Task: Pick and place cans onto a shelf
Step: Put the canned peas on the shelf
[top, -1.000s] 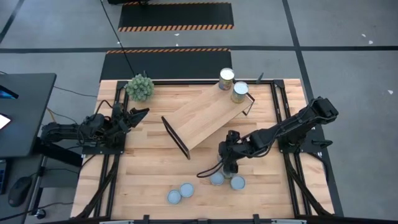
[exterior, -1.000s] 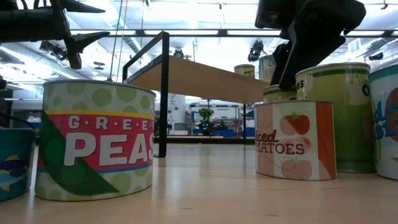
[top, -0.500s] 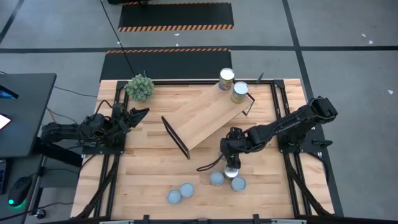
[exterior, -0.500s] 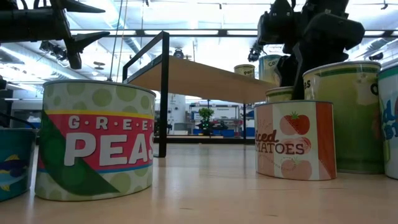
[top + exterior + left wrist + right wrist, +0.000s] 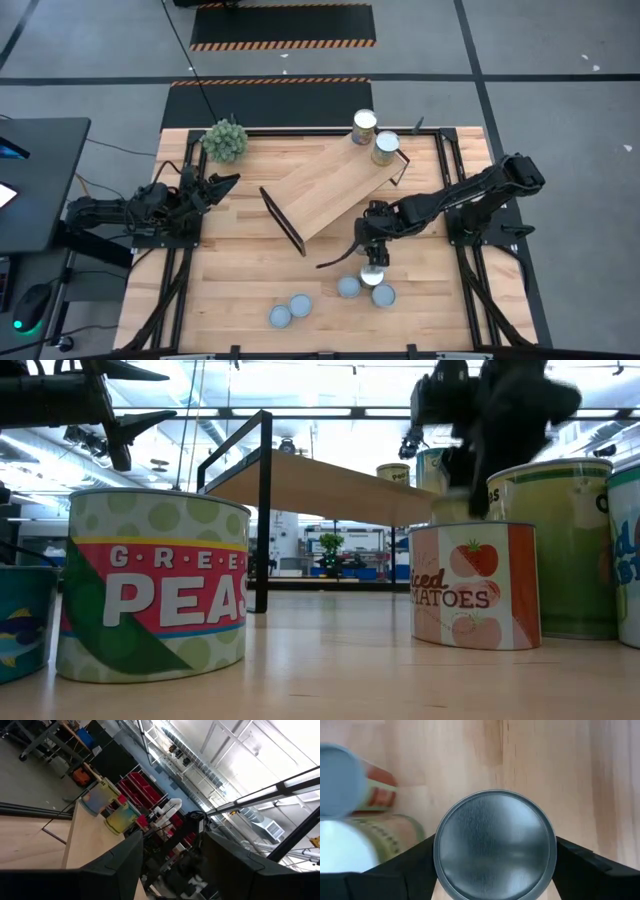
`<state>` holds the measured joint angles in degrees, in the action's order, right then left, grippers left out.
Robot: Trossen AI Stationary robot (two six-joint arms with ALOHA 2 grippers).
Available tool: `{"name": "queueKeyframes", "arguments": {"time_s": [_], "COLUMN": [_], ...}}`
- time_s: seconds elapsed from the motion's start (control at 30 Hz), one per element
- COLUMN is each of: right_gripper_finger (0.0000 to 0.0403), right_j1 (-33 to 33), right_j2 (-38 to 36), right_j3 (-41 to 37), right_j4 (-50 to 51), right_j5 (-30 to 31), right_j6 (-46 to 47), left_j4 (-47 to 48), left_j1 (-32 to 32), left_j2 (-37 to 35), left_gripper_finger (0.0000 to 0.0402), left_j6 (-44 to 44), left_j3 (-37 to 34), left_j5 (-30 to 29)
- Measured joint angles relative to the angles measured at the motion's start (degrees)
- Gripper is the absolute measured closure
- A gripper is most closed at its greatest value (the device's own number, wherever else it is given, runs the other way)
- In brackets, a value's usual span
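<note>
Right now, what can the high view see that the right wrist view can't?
Only the high view shows the shelf with two cans on its end, the plant, and the left gripper waiting open at the table's left side. Only the right wrist view shows, close up, the dark fingers on both sides of the can. Both show two more cans close by.
</note>
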<state>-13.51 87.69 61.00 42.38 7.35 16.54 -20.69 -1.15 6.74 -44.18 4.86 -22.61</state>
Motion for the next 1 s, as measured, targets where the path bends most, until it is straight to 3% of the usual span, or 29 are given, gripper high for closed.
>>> {"name": "queueKeyframes", "arguments": {"time_s": [0.33, 0.53, 0.67, 1.0], "right_gripper_finger": [0.0081, 0.0080, 0.0080, 0.0079], "right_j1": [3.6, 6.4, 9.9, 21.7], "right_j2": [-8.5, -10.2, -8.9, 0.9], "right_j3": [10.1, 19.2, 26.0, 37.4], "right_j4": [18.7, 27.9, 29.1, 26.7], "right_j5": [-5.7, -1.7, 1.4, 0.0], "right_j6": [-0.2, -2.7, -8.0, -26.7], "left_j4": [0.5, 0.9, 1.1, 1.8], "left_j1": [0.0, 0.0, 0.0, 0.0], "left_j2": [0.0, 0.0, 0.0, 0.0], "left_gripper_finger": [0.0186, 0.0186, 0.0186, 0.0186], "left_j6": [1.4, 1.5, 1.5, 1.5], "left_j3": [0.0, 0.0, 0.0, 0.0], "left_j5": [-0.4, -0.7, -0.7, -0.7]}}
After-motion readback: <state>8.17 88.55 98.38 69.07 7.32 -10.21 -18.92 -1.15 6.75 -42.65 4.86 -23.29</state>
